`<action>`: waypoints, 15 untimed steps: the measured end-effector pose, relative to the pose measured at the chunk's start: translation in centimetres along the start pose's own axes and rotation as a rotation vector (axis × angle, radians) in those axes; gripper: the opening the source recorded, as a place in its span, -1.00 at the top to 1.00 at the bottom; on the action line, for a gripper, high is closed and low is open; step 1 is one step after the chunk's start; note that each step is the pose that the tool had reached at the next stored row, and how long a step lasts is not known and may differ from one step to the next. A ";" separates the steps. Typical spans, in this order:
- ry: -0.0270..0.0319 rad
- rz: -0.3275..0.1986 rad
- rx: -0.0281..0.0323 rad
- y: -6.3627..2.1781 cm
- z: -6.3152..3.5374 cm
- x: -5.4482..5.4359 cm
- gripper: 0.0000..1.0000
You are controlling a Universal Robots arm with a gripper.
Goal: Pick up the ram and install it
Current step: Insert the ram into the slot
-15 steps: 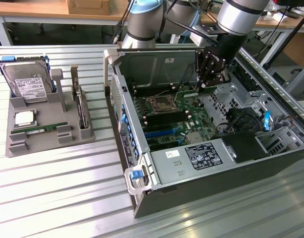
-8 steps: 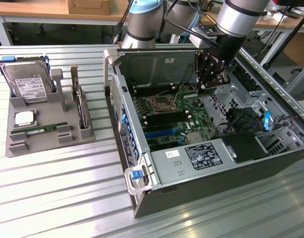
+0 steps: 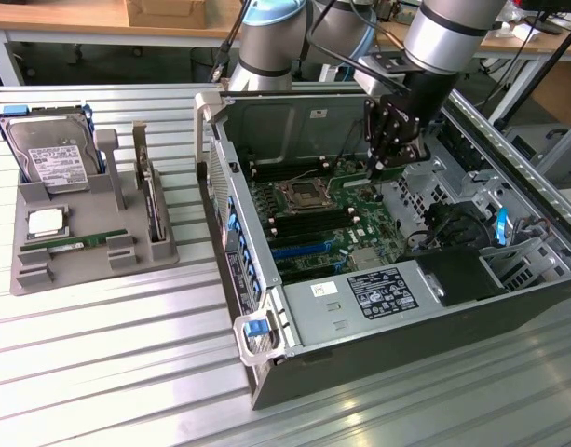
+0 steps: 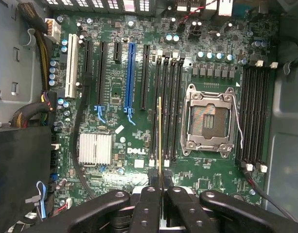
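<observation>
My gripper (image 4: 161, 192) is shut on the ram (image 4: 160, 141), which I see edge-on as a thin yellowish strip in the wrist view. The held ram hangs above the bank of black memory slots (image 4: 167, 97) beside the open processor socket (image 4: 207, 119); I cannot tell whether it touches a slot. In the exterior view the gripper (image 3: 383, 169) reaches down into the open computer case (image 3: 266, 372), over the green motherboard (image 3: 313, 219). A second green ram stick (image 3: 75, 244) lies flat in the grey tray (image 3: 89, 270) at the exterior view's left.
The tray also holds a silver hard drive (image 3: 50, 158) and a small square processor chip (image 3: 45, 222). Case walls, cable bundles (image 4: 37, 111), a silver heatsink (image 4: 95, 148) and another bank of slots (image 4: 253, 114) surround the gripper. The table is ribbed metal.
</observation>
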State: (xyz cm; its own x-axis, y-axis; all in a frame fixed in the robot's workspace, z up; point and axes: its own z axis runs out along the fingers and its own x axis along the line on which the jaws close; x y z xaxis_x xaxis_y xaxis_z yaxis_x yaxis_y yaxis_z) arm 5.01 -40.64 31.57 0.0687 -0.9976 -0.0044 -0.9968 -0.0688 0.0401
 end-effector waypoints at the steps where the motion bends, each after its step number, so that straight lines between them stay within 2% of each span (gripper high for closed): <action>1: 0.0000 0.000 0.0000 0.00 0.07 0.0 0.76; 15: 0.0000 0.000 -0.0001 -0.04 0.88 0.0 0.76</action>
State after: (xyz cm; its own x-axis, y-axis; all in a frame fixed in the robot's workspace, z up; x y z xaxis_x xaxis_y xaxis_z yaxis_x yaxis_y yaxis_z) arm 5.02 -40.64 30.69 0.0687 -0.9976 -0.0044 -0.9968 -0.0688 0.0402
